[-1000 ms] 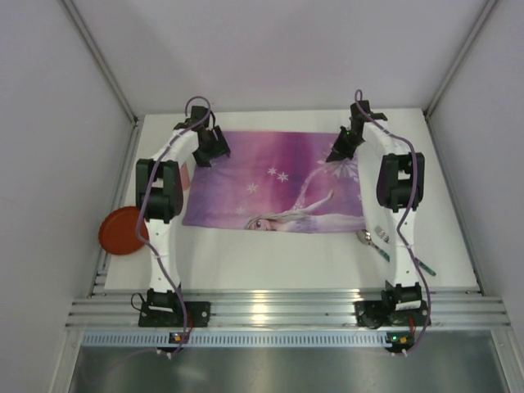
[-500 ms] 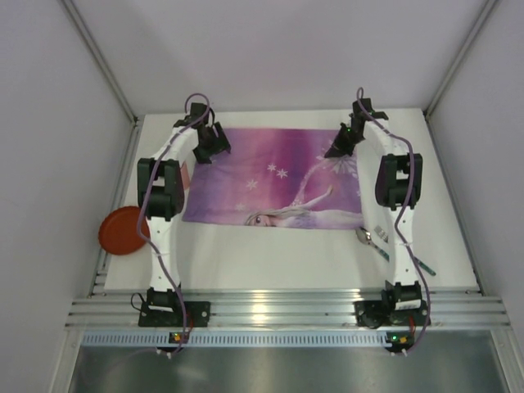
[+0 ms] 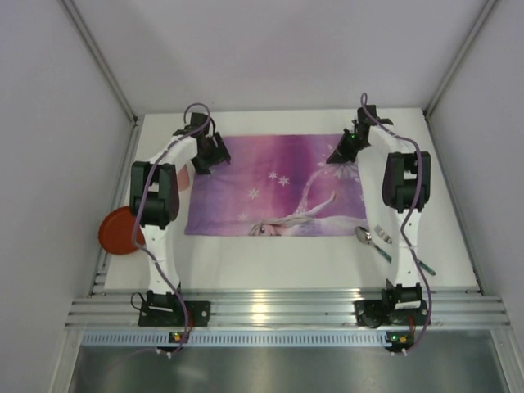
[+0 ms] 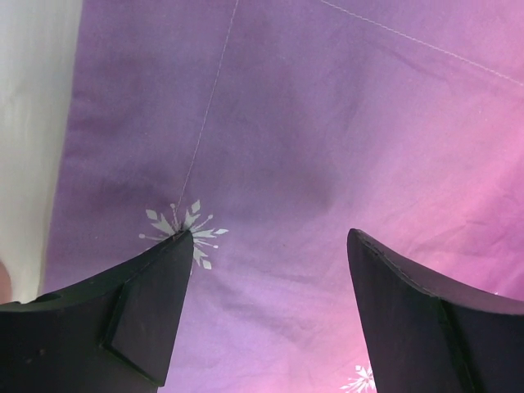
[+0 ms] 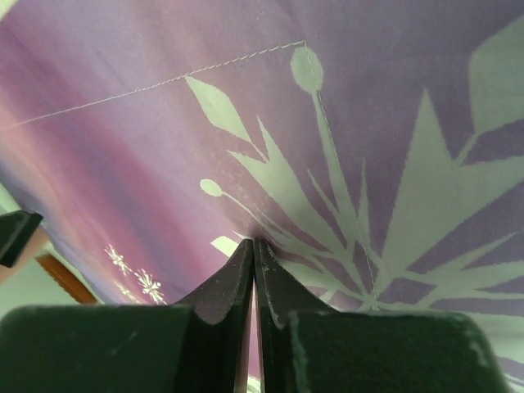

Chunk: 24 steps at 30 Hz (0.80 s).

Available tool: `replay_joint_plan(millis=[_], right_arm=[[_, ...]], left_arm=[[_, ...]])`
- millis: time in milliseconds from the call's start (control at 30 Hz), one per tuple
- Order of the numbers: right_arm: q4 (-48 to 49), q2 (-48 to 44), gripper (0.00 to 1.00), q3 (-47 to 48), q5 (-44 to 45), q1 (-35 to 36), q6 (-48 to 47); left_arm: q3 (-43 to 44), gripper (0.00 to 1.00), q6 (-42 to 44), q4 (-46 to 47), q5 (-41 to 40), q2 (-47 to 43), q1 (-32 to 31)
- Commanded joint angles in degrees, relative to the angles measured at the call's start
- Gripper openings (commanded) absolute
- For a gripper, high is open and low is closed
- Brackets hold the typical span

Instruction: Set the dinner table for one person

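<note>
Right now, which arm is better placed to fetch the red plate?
Left. The red plate sits at the left edge of the dinner table beside the left arm, and the left gripper is open and free over the placemat. The right gripper is shut on the placemat's far right corner.

Matte white dinner table [image 3: 278,262] lies flat, apparently rectangular
</note>
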Motion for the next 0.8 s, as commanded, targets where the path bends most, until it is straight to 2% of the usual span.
replay_joint_plan(millis=[0, 100, 200, 233, 300, 333, 433, 533, 600, 633, 767], right_arm=[[-1.7, -5.1, 0.04, -9.7, 8.3, -0.1, -6.3], [-1.8, -8.1, 0.02, -12.8, 9.7, -0.1, -7.5], [-1.8, -11.1, 0.08, -12.8, 11.1, -0.1, -8.8], [-1.8, -12.0, 0.28, -12.2, 10.9, -0.1, -9.3], [-2.0, -14.5, 0.48, -10.4, 10.4, -0.1, -10.5], [-2.4, -15.6, 0.66, -10.0, 10.2, -0.1, -11.0], [-3.7, -22.1, 0.81, -10.9, 10.9, -0.1, -12.1], [-5.5, -32.0, 0.9, -18.5, 13.7, 0.0, -12.7], [-6.3, -40.0, 0.9, -24.7, 15.2, 0.0, -12.0], [-6.3, -42.9, 0.9, -32.2, 16.0, 0.0, -11.5], [-6.1, -55.4, 0.9, -50.2, 16.6, -0.1, -9.6]], left_arm=[[-9.3, 0.82, -1.6, -2.7, -1.2, -2.7, -0.6], [-12.4, 0.82, -2.3, -0.9, -1.2, -4.9, -0.6], [-11.3, 0.82, -2.2, -2.1, -1.3, -5.6, -0.7], [-10.9, 0.83, -2.2, -2.4, -1.3, -5.9, -0.9], [-9.4, 0.83, -2.1, -3.1, -1.3, -7.2, -1.1], [-8.9, 0.85, -2.1, -3.5, -1.2, -7.5, -1.1], [-6.9, 0.89, -2.4, -4.7, -2.8, -9.4, -1.3], [-5.9, 0.94, -2.9, -5.2, -2.9, -11.6, -1.3], [-6.0, 0.96, -3.1, -5.2, -2.9, -12.8, -1.3], [-6.2, 0.97, -3.2, -5.1, -3.0, -13.9, -1.4], [-10.2, 0.98, -4.1, -3.6, -2.7, -17.1, -1.9]])
